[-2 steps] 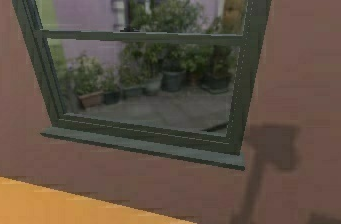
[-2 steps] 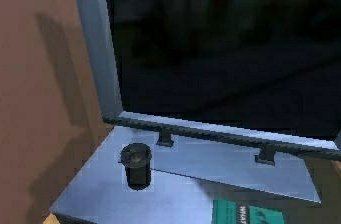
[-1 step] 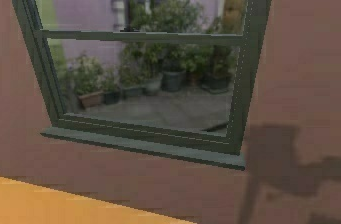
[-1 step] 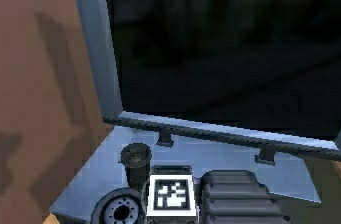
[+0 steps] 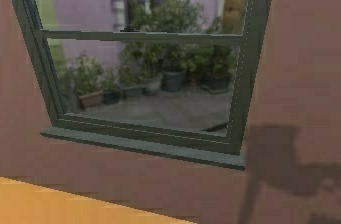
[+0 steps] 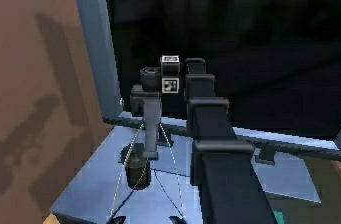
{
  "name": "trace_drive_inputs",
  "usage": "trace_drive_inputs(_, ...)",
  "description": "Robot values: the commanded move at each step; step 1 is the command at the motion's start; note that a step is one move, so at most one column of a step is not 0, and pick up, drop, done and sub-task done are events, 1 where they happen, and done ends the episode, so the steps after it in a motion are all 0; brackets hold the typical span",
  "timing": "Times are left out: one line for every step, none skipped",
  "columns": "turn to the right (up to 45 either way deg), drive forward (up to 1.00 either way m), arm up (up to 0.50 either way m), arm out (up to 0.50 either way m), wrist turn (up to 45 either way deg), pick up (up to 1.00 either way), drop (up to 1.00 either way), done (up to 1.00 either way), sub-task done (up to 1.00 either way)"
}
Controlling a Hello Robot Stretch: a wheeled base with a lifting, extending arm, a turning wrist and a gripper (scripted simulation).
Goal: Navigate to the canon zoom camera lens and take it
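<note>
In the arm side view a short dark cylinder [image 6: 138,176], shaped like a camera lens, stands on a blue-grey tabletop [image 6: 90,178]. My arm [image 6: 218,150] rises from the bottom edge, with two white marker squares [image 6: 171,73] at its far end. To their left is the gripper's dark body. Its thin pale fingers [image 6: 126,185] spread downward on either side of the cylinder, so the gripper [image 6: 146,214] is right at it. I cannot tell whether the gripper holds anything.
A large dark screen [image 6: 268,70] in a blue-grey frame stands behind the tabletop, and a brown wall [image 6: 28,90] is on the arm side view's left. The forward view faces a green-framed window [image 5: 143,70] in a brown wall, with potted plants [image 5: 163,60] outside and an orange surface [image 5: 38,205] at the bottom left.
</note>
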Motion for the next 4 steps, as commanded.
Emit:
trace_drive_inputs(0.0, 0.0, 0.0, 0.0, 45.0, 0.0, 0.0, 0.0, 0.0)
trace_drive_inputs(0.0, 0.0, 0.0, 0.0, 45.0, 0.0, 0.0, 0.0, 0.0)
trace_drive_inputs(0.0, 0.0, 0.0, 0.0, 45.0, 0.0, 0.0, 0.0, 0.0)
trace_drive_inputs(0.0, 0.0, 0.0, 0.0, 15.0, 0.0, 0.0, 0.0, 0.0)
